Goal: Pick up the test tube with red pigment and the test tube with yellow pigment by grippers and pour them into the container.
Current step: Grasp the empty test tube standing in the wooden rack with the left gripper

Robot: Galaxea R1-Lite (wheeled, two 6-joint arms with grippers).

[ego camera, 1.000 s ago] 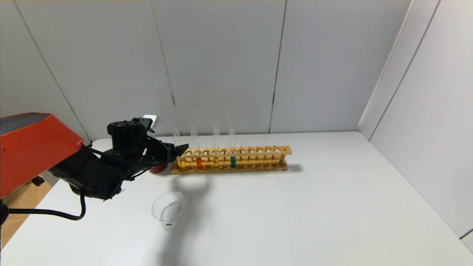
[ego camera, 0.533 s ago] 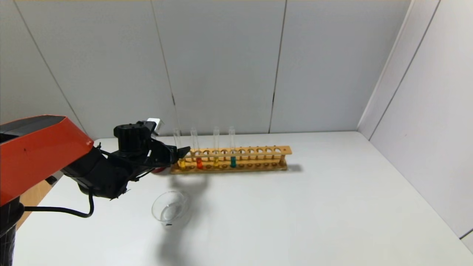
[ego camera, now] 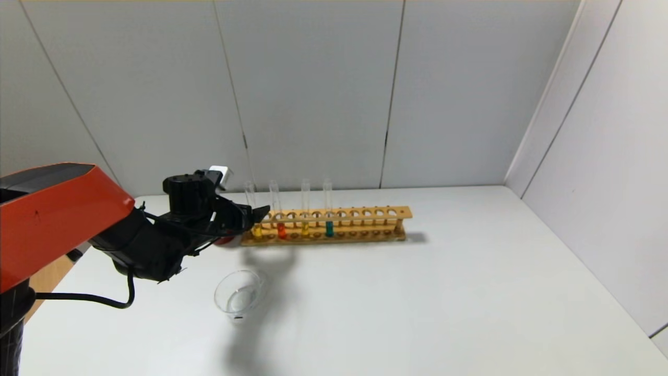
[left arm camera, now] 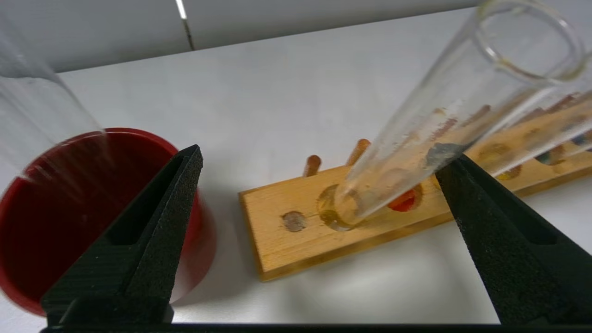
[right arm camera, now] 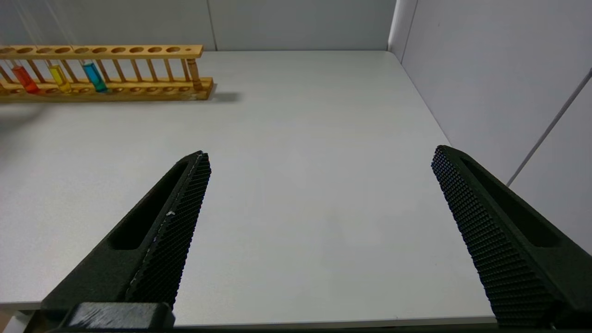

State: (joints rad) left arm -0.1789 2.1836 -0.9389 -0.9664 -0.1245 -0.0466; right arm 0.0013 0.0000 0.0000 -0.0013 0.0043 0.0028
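A wooden rack holds several slim glass tubes. The test tube with red pigment stands second from the rack's left end. Third from that end is the test tube with yellow pigment. My left gripper is open at the left end. Its fingers straddle the end tube, which holds duller yellow liquid and touches neither finger. The container, a low clear glass dish, sits on the table nearer to me. My right gripper hangs open over bare table, holding nothing.
A dark red cup stands just left of the rack, under my left gripper's outer finger. A teal-liquid tube stands fourth in the rack. Grey walls close the back and right of the white table.
My left arm has moved down slightly, keeping its open fingers at the rack's left end. The tubes and the dish have not moved.
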